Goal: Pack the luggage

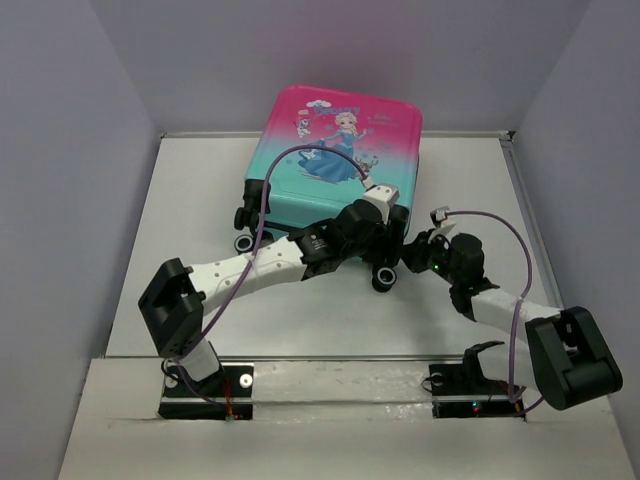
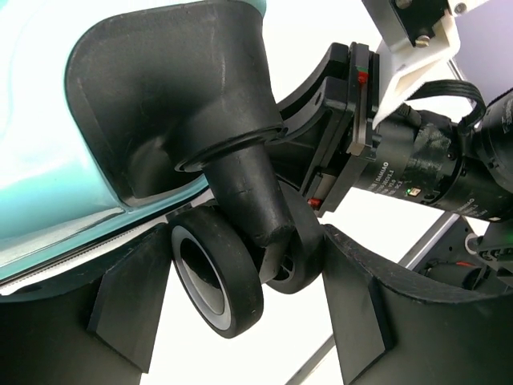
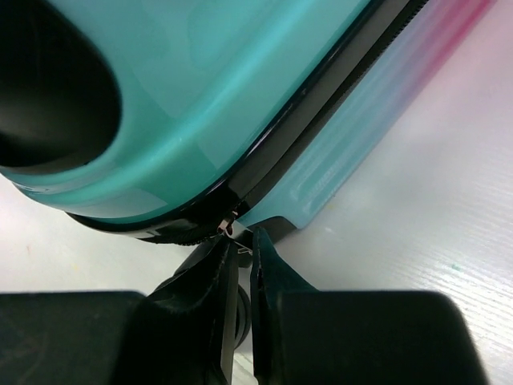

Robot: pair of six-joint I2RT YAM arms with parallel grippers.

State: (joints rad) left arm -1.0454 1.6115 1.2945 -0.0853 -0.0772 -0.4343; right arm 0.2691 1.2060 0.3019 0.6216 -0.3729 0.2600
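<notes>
Okay, top view: suitcase [image 1: 335, 150] lies shut, far-centre on the desk [image 1: 200, 200]. Left wrist: your left tool [image 2: 240, 309] spread apart, at a wheel [image 2: 216, 277]; contact unclear. Right wrist: right tool [image 3: 244, 249] pinched together at the zipper pull [image 3: 228, 228]; hold unclear. Zipper step, probably; next you'd drag it along the seam.

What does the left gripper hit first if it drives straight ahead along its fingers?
The luggage's caster wheel: it sits between the left gripper's fingers, with the black wheel housing behind it. Depth is unclear, so contact could come almost at once or be there already.
</notes>
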